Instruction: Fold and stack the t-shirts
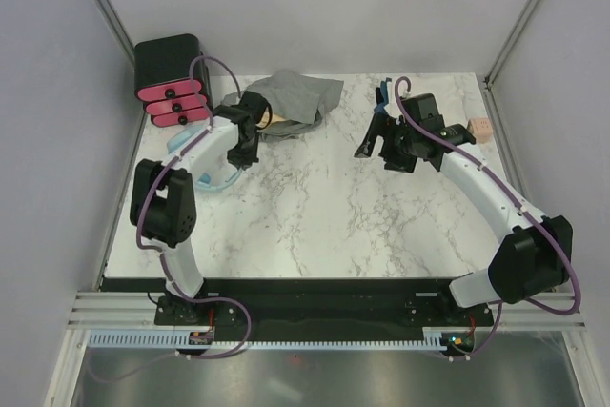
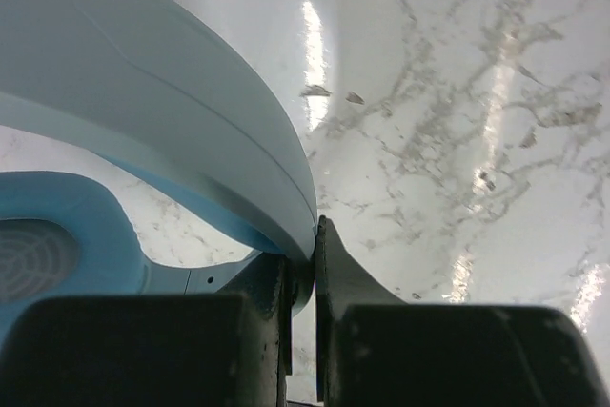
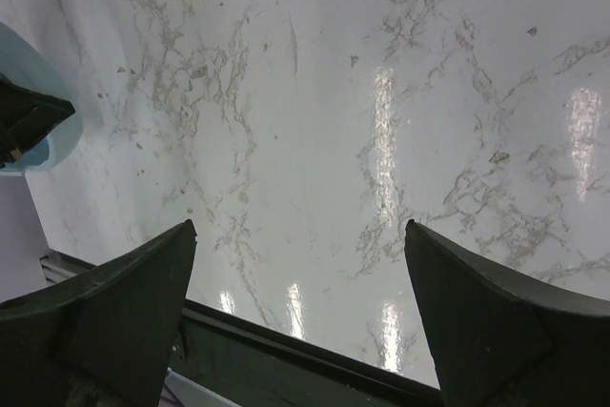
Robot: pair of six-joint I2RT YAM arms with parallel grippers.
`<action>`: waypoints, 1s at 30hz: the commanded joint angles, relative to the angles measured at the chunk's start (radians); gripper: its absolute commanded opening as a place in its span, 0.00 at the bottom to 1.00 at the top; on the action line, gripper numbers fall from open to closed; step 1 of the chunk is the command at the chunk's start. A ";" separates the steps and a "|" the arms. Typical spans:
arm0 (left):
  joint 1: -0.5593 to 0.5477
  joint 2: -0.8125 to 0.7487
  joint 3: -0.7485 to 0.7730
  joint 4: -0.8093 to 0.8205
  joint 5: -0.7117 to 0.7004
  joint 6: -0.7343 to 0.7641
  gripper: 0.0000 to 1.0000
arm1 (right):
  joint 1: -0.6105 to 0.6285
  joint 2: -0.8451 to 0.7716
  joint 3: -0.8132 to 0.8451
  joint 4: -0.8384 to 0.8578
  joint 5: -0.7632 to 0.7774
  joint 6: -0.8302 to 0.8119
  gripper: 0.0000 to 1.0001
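The t-shirts lie in a heap at the back of the marble table (image 1: 315, 207). A crumpled heather-grey one (image 1: 297, 94) is on top, a tan-yellow bit (image 1: 276, 122) shows under it, and dark cloth (image 1: 303, 129) lines its near edge. My left gripper (image 1: 243, 152) sits just left of the heap, shut (image 2: 315, 235) on the thin rim of a light-blue curved thing (image 2: 162, 92), not on a shirt. My right gripper (image 1: 372, 145) hovers right of the heap, open (image 3: 300, 235), with only bare marble between its fingers.
A black box with pink drawers (image 1: 172, 83) stands at the back left corner. The light-blue thing (image 1: 217, 181) curls along the left side. A small pinkish block (image 1: 479, 131) sits at the right edge. Something blue (image 1: 383, 92) lies behind my right wrist. The table's near edge (image 3: 315, 345) shows below my right gripper.
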 commanded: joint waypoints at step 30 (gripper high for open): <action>-0.553 0.272 0.736 -0.162 -0.038 0.004 0.02 | -0.194 -0.118 0.060 -0.063 0.239 -0.057 0.98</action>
